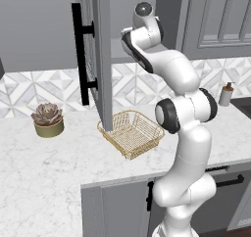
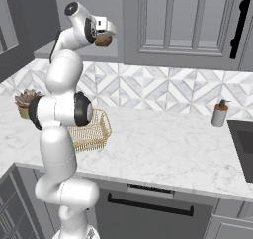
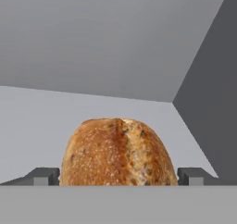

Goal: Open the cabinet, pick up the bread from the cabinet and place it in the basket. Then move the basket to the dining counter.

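Arm raised high, gripper wide open

The arm rises from the base, bends at the elbow and reaches up and forward, wrist level. The gripper points horizontally, its 2 fingertips spread far apart, jaws fully parted.

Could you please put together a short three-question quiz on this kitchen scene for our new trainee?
1. True or false: the cabinet door stands open.
2. Where does the bread sit relative to the gripper?
A. between its open fingers
B. in the basket
C. on the counter beside the plant
3. Fill in: the basket holds ____.

Key:
1. True; the door is swung out over the counter.
2. A; a finger stands at each side of the loaf, inside the cabinet.
3. Nothing; the wire mesh is bare.
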You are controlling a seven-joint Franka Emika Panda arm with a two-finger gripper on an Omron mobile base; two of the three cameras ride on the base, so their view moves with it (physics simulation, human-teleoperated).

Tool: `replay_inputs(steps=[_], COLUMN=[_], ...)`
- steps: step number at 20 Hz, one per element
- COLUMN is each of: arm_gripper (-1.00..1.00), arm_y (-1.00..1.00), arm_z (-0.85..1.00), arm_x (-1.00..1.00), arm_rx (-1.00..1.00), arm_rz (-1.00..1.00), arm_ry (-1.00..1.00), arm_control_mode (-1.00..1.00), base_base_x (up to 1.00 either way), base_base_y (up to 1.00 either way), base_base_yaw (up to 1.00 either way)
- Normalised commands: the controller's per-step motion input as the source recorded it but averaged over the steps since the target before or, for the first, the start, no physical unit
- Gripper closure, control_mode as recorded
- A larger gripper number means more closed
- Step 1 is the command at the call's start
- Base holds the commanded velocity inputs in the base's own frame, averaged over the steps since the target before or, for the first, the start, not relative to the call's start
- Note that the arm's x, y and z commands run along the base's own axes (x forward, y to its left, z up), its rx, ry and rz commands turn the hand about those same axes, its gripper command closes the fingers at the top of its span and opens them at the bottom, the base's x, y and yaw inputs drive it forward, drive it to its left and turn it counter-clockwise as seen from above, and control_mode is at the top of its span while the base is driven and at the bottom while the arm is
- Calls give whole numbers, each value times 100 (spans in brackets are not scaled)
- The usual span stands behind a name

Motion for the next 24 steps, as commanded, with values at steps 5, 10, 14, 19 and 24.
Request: replay_inputs(steps=[5,10,14,19,24], arm_gripper=[100,100,100,100,100], arm_y=[0,0,3,2,22], arm_z=[-21,-9,-1,-6,9], arm_x=[0,-2,-18,-23,-65], arm_rx=[0,0,0,-3,-1], arm_rz=[0,0,0,0,0], arm_ry=[0,-3,-21,-28,-5], arm_control_mode=[-100,-100,-100,-100,-100], base_base_x=[0,0,0,0,0], base_base_y=[0,0,0,0,0], base_base_yaw=[0,0,0,0,0])
